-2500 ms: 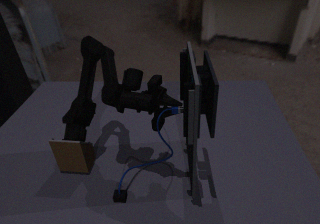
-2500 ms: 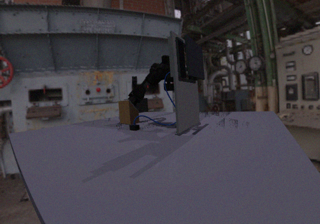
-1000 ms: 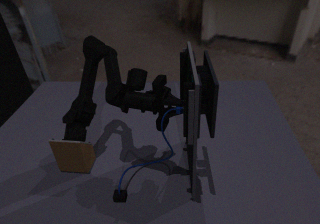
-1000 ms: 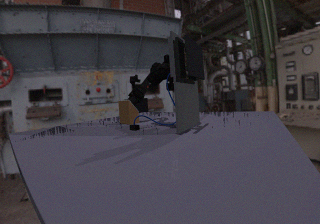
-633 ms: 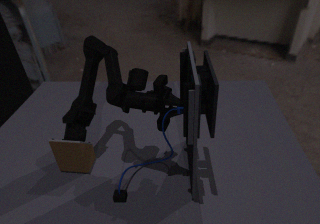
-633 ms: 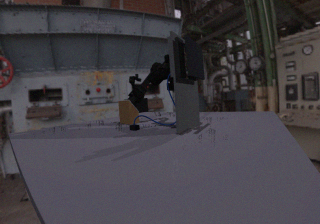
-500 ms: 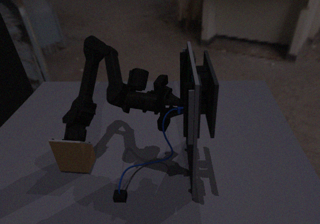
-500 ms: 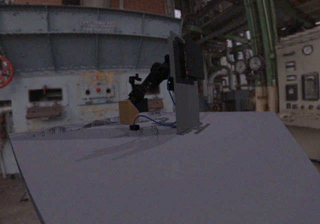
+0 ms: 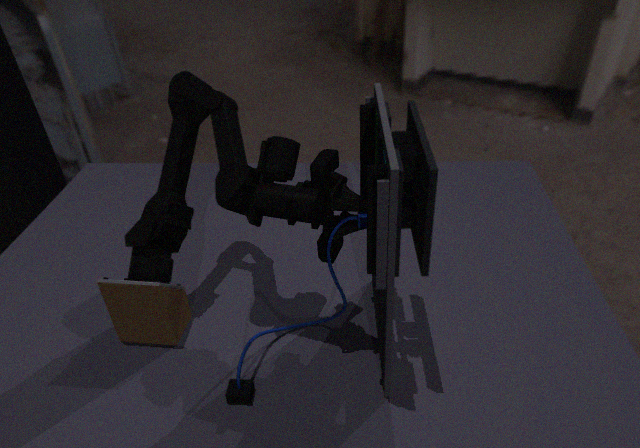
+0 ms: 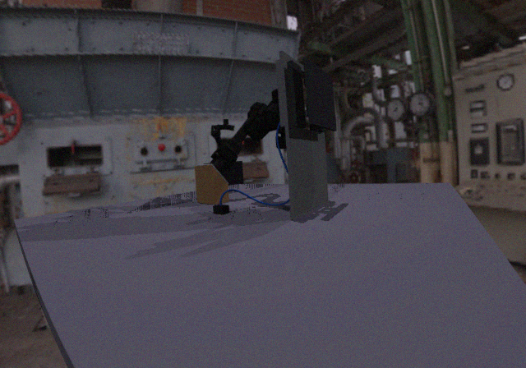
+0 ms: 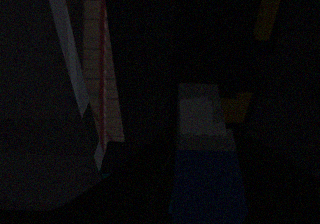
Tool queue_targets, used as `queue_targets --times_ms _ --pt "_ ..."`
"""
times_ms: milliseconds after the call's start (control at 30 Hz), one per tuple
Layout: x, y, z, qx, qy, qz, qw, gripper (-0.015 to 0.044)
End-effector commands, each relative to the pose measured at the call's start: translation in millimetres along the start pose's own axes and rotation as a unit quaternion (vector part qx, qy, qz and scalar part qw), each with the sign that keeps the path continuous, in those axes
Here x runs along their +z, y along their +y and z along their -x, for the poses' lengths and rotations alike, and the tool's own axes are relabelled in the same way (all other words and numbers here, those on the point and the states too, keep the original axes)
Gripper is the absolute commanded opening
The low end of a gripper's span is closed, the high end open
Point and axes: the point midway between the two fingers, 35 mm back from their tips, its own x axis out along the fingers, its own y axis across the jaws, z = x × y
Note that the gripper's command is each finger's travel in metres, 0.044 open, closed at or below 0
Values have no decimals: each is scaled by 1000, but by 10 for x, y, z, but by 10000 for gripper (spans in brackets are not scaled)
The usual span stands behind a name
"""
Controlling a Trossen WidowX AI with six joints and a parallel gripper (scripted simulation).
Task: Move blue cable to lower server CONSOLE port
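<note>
Your gripper point(image 9: 361, 214): closed on the blue plug point(image 9: 362, 220) point(image 11: 208, 184), left of the upright panel point(image 9: 382, 236) point(image 10: 307, 172). Your cable point(image 9: 337, 278) point(image 10: 255, 199): blue, running down to a black block point(image 9: 240, 392) point(image 10: 220, 209) on the table point(image 9: 491, 329) point(image 10: 297, 292).

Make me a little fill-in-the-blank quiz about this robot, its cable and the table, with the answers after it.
1. The cable running up to the upright panel is coloured ____.
2. Its lower end meets a small ____ block on the table.
3. The arm has its jaws closed on the cable's ____.
4. Of that panel and the small block, the taller one is the ____.

Missing words, in order: blue; black; plug; panel.
</note>
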Motion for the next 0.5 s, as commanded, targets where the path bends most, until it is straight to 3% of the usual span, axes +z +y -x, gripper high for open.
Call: queue_targets --times_ms 0,467 --pt "2 -10 -17 -3 2 -3 1000 0" --pt "16 -9 -56 -3 2 -3 1000 0"
